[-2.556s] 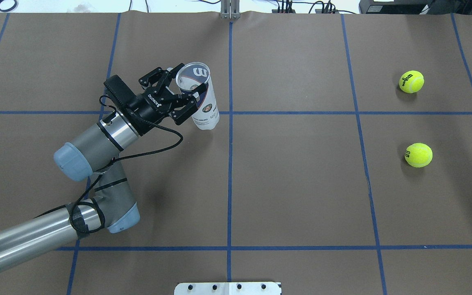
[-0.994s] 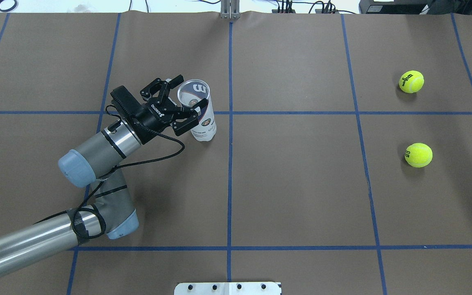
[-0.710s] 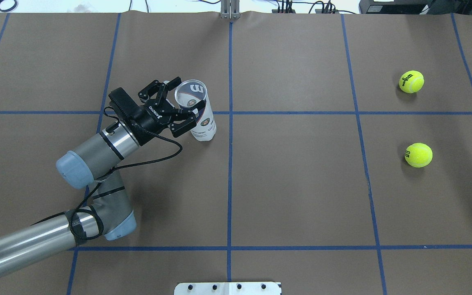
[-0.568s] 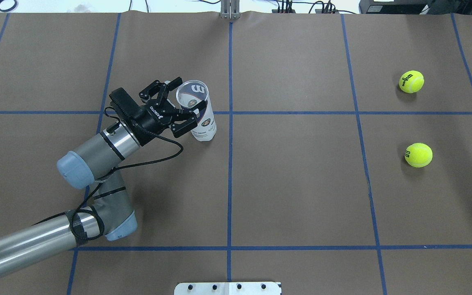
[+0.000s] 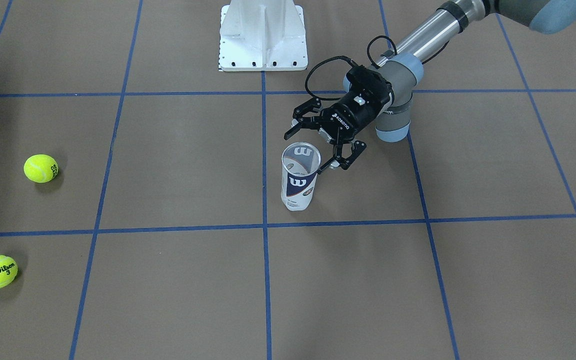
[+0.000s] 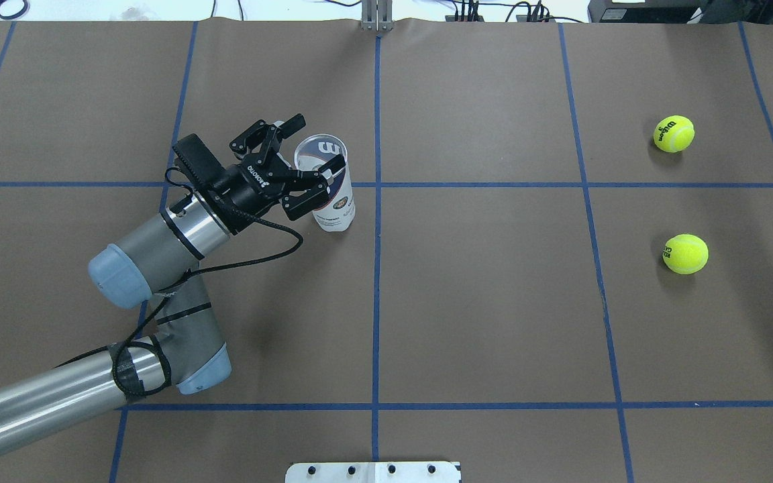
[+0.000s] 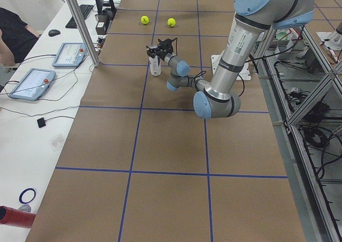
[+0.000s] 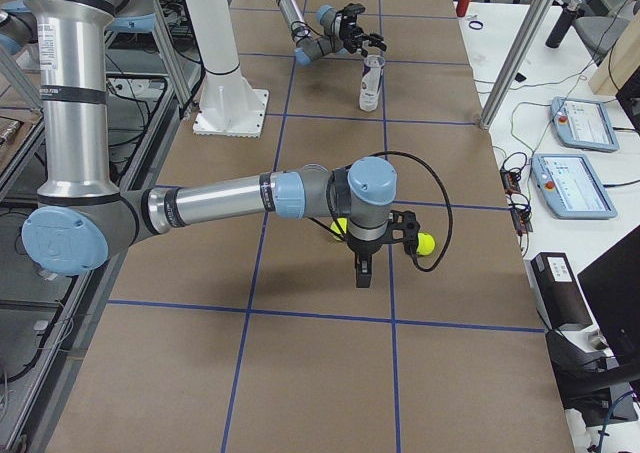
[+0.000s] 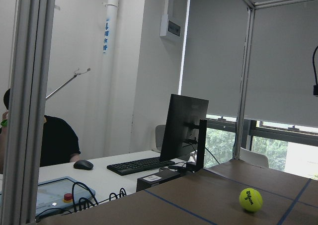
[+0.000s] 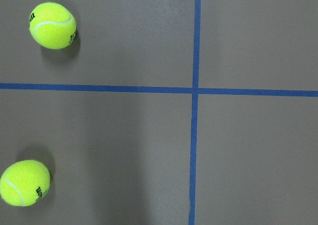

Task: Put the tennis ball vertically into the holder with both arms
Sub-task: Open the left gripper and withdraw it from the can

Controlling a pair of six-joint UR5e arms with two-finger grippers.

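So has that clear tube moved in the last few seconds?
Yes. Seen from overhead, the tube has shifted toward the robot: its base now lies farther past the blue tape line than before.

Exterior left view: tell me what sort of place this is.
Probably a robotics lab work cell: the left arm, a jointed industrial type, over a brown table marked with a blue tape grid, and a cabled control tablet on the side desk.
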